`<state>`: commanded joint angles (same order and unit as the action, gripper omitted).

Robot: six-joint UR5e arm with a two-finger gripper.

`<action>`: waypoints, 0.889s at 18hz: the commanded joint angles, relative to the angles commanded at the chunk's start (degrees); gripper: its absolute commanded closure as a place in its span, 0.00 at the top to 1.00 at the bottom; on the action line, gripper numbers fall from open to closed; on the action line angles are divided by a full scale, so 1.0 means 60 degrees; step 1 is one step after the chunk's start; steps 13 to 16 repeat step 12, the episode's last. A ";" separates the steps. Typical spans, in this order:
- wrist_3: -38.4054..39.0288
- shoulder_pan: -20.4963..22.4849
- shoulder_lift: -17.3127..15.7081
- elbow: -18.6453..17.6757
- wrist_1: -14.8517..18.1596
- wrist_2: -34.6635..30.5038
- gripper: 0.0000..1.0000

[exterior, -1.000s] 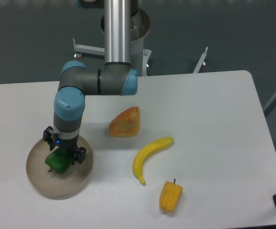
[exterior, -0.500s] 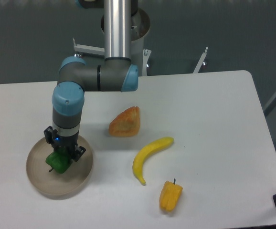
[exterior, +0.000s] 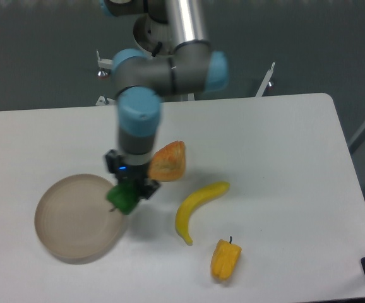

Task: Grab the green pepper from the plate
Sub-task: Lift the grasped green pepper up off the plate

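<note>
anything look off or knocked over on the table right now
Nothing stands out. The small glossy green pepper hangs in the gripper at the round beige plate's right edge; the curved yellow banana lies undisturbed.

We see white table (exterior: 277,139) with rounded corners, dark floor behind it. Directly on table we count four things. Round beige plate (exterior: 69,227) at left side, near front edge. Orange wedge-shaped piece (exterior: 170,159) near middle. Yellow banana (exterior: 195,207) in front of wedge, curved, apart from it. Yellow-orange pepper (exterior: 225,259) near front edge, just beside lower tip of banana, not touching.
</note>
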<state>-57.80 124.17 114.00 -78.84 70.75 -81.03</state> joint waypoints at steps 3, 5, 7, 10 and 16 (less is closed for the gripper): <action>-0.1130 0.0777 0.0262 0.0629 0.0015 -0.0555 0.31; -0.1759 0.1057 0.0482 0.0893 -0.0058 -0.1009 0.31; -0.2288 0.1364 0.0629 0.1055 -0.0102 -0.1172 0.31; -0.2539 0.1599 0.0820 0.1362 -0.0132 -0.1173 0.31; -0.2554 0.1644 0.0864 0.1494 -0.0132 -0.1173 0.31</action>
